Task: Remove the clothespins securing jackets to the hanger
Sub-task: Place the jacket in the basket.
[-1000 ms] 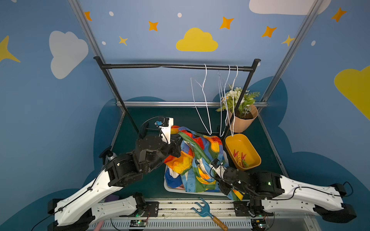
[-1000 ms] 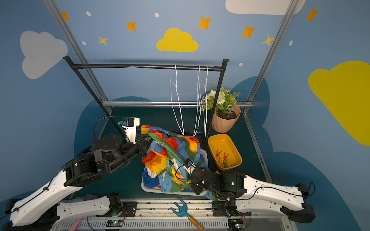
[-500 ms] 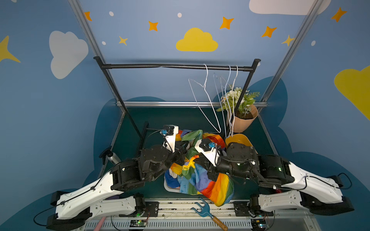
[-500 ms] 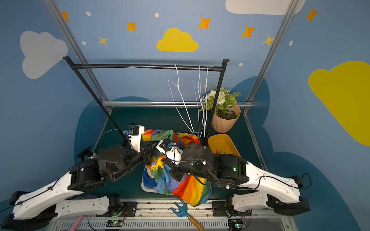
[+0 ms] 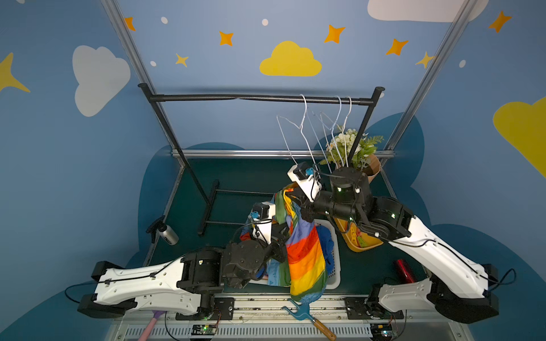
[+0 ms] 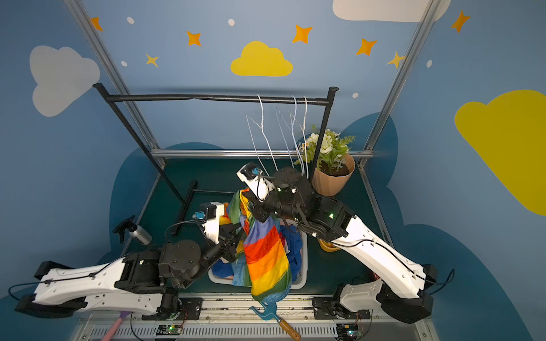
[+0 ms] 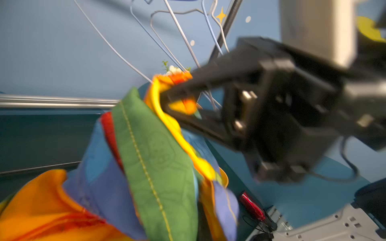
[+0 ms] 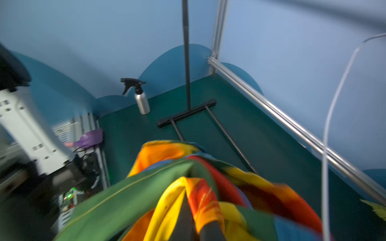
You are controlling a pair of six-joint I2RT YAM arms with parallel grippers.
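holding the rainbow jacket (image 5: 301,254) up over the white basket (image 5: 336,259), my right fingers (image 7: 198,83) are clamped on its top edge and my left fingers (image 5: 282,234) are closed on its side. the 3 hangers (image 5: 304,127) look bare, and clothespins (image 5: 357,239) lie in the yellow bin (image 5: 369,246). i judge the next move is to lower the jacket and let go.

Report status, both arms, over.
Left gripper and right gripper both shut on rainbow jacket, held above basket. Clothespins seen only in yellow bin. Wire hangers crowd right gripper.
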